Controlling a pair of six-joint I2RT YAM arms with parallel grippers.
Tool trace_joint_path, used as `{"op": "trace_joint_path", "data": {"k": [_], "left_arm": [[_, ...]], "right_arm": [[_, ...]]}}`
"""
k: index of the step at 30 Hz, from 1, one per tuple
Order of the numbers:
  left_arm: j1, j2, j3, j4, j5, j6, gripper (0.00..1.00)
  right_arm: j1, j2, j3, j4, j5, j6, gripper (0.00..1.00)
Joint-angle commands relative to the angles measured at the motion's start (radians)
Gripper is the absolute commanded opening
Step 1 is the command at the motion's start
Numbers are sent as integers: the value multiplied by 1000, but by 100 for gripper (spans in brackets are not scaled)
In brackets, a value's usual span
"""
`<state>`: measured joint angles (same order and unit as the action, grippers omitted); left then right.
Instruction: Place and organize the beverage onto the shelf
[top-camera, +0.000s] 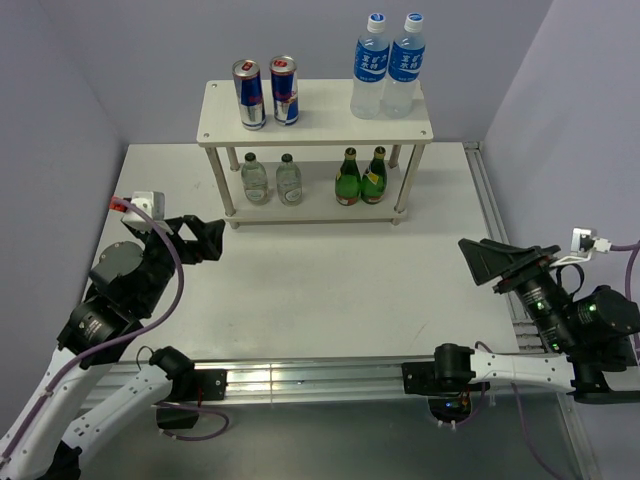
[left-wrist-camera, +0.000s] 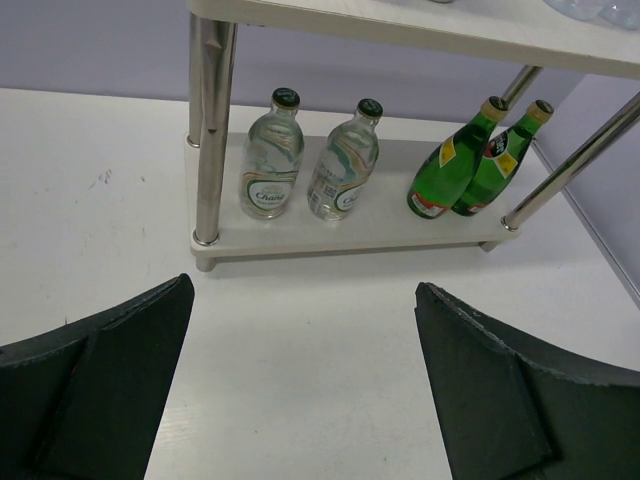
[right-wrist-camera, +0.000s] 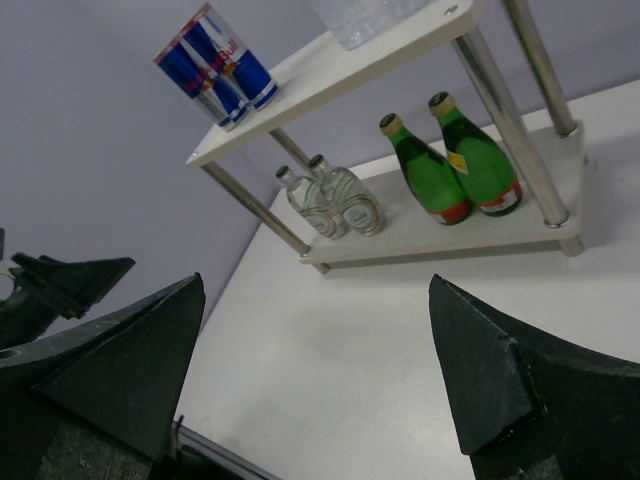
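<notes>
The shelf (top-camera: 320, 112) stands at the table's far side with all the beverage on it. Two blue-silver cans (top-camera: 249, 94) and two blue-labelled bottles (top-camera: 370, 66) stand upright on the top board. Below are two short clear bottles (top-camera: 254, 179) (left-wrist-camera: 271, 155) and two green glass bottles (top-camera: 347, 178) (right-wrist-camera: 430, 170). My left gripper (top-camera: 205, 240) (left-wrist-camera: 300, 380) is open and empty, near the shelf's front left leg. At the table's right edge, far from the shelf, my right gripper (top-camera: 490, 262) (right-wrist-camera: 315, 370) is open and empty.
An aluminium rail (top-camera: 300, 375) runs along the near edge between the arm bases. Another rail (top-camera: 490, 205) borders the table's right side. Purple walls close in the back and both sides. The shelf's metal legs (left-wrist-camera: 207, 130) stand at its corners.
</notes>
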<state>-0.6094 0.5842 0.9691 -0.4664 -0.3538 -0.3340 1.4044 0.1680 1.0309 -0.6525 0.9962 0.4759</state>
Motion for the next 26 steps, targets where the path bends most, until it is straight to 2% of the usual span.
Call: {"op": "trace_joint_path", "data": {"k": [1,8,26], "left_arm": [[43,-9,-6,63,78,16,99],[53,-12,-10,63,78,15,99],[85,-49,0,63,81,-5,100]], "right_arm": [[-10,-4,35,-71,51,-86,100],[-13,-81,-12,-42,12,-105,100],[-25,-74,-25,-30,16,-109,100]]}}
